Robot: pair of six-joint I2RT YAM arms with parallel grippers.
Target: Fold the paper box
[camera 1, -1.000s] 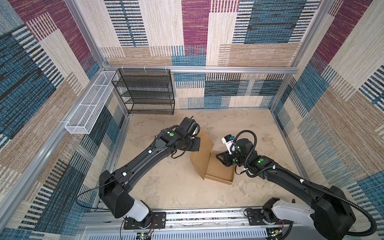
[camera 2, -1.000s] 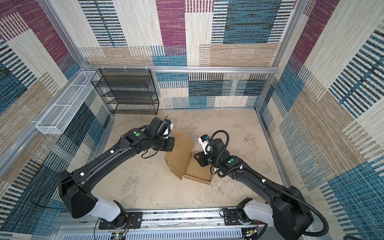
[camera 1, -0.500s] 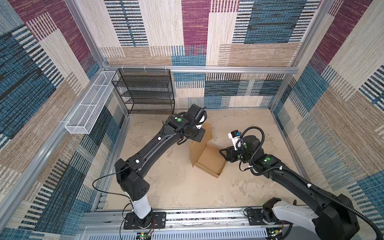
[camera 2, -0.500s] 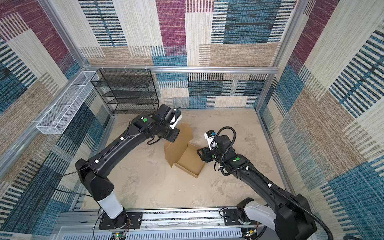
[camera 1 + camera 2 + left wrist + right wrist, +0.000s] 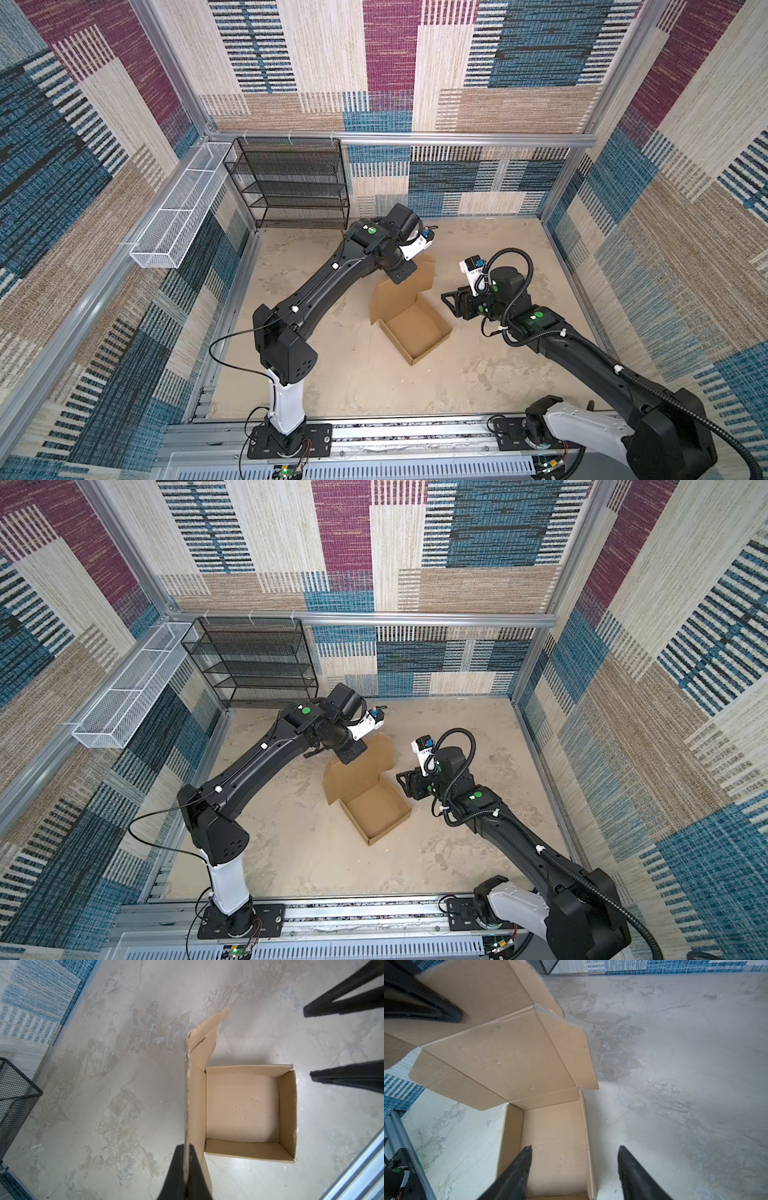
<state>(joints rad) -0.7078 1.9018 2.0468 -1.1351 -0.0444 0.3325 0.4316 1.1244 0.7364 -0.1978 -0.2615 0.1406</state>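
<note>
In the middle of the tabletop (image 5: 332, 386), turned at an angle to the front rail, sits the paper box (image 5: 415, 332). Its tray is formed with four walls up, and its lid (image 5: 399, 293) stands upright at the far side. The right gripper (image 5: 574, 1150) hangs just beside the tray's right wall with jaws wide and nothing between them. Beyond it, the left gripper (image 5: 186, 1147) is pinched tight on the lid's top edge, near one corner.

The risk I see is in swinging the lid down. With the tray unheld, the pull could slide or tip the light box on the tabletop. The lid's side flaps (image 5: 571, 1053) splay outward, so they may land outside the walls rather than tuck in. The off-centre pinch could also twist or crease the board.

The tabletop is smooth, mottled beige. A black mesh rack (image 5: 291, 183) stands at the far left, a white wire basket (image 5: 174, 224) hangs on the left wall, and patchwork carpet walls (image 5: 390, 62) enclose everything.
</note>
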